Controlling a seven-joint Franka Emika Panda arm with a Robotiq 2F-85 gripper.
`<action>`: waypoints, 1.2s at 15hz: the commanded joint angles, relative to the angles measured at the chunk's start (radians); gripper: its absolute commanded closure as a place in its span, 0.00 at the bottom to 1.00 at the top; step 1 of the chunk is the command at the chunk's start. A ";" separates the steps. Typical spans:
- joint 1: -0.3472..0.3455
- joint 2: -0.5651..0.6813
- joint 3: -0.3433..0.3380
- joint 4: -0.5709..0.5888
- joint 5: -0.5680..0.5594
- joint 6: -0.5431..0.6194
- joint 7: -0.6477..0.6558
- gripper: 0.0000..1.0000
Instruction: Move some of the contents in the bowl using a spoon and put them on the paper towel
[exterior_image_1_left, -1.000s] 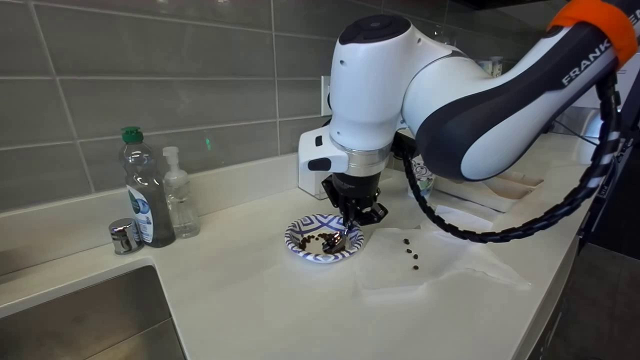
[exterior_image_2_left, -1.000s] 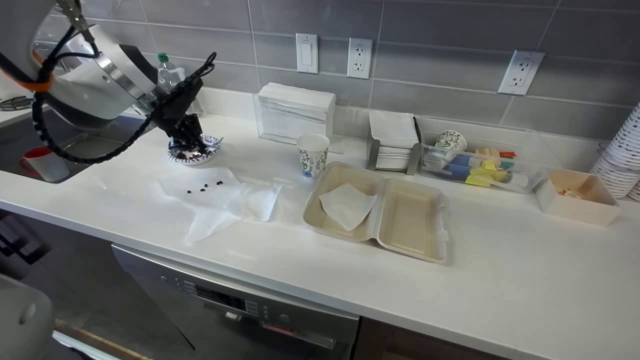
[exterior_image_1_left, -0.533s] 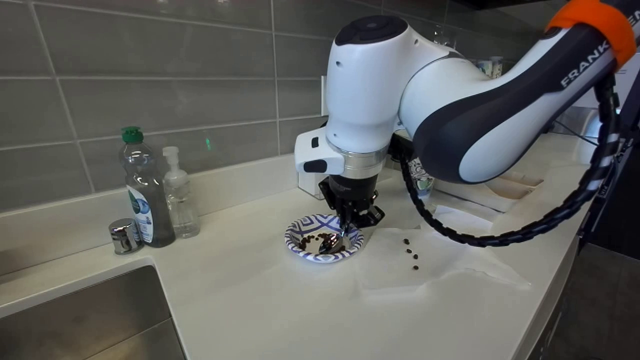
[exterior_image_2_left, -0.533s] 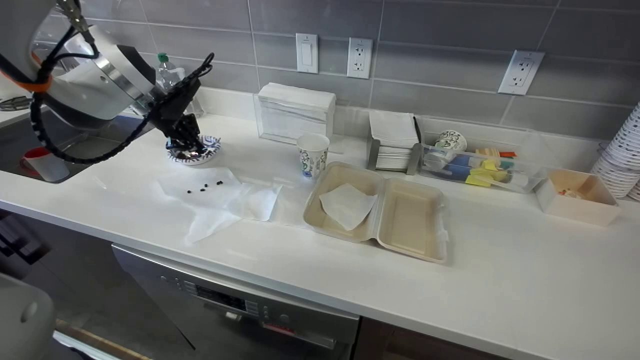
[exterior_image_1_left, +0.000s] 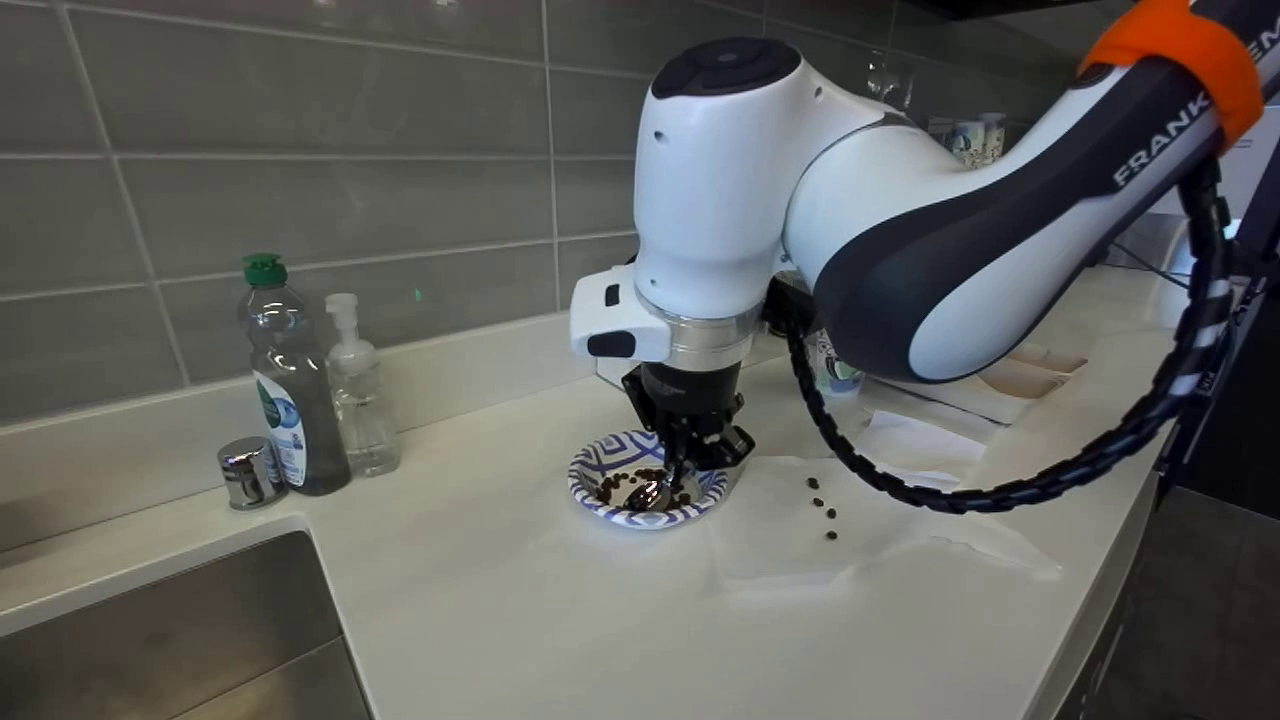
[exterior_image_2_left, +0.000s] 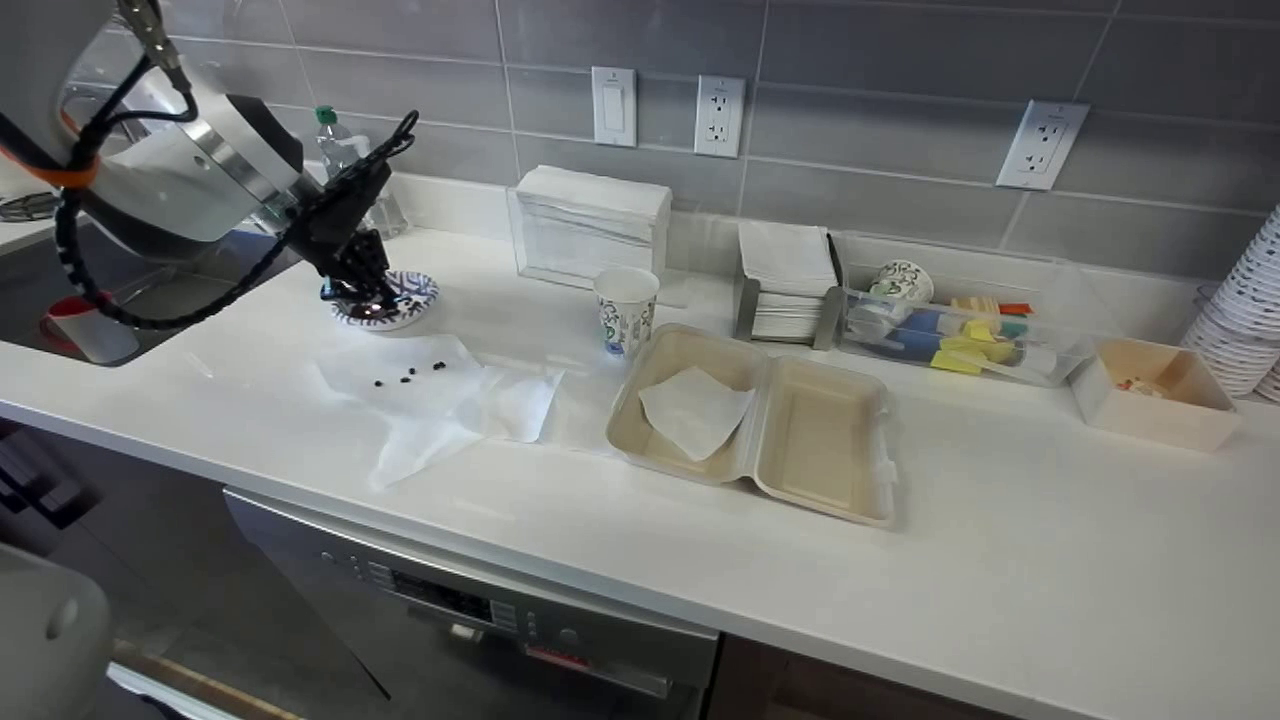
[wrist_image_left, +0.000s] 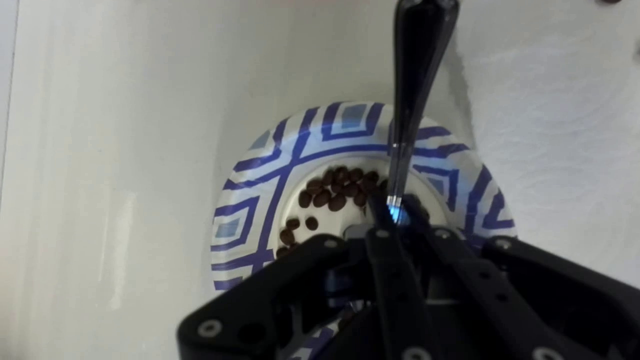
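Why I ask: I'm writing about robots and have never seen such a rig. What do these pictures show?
The machine is a robot arm ending in a black gripper. Two pictures are taken from outside it; the close-up is taken from its wrist, looking down past the gripper.

On the counter are a blue-and-white bowl of dark bits, a white paper towel with a few more bits on it, a green-capped bottle and an open takeaway box.

The gripper holds a spoon by its handle; the spoon's head is in the bowl.

Passable left of the bowl (exterior_image_1_left: 606, 457) in an exterior view; blocked inside by spoon (exterior_image_1_left: 650, 495), above by gripper (exterior_image_1_left: 679, 464).
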 joint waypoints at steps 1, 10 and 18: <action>0.001 0.040 0.004 0.011 0.033 0.044 0.016 0.98; -0.038 0.042 0.000 0.003 0.250 0.127 -0.011 0.98; -0.083 0.032 0.026 -0.005 0.527 0.177 -0.120 0.98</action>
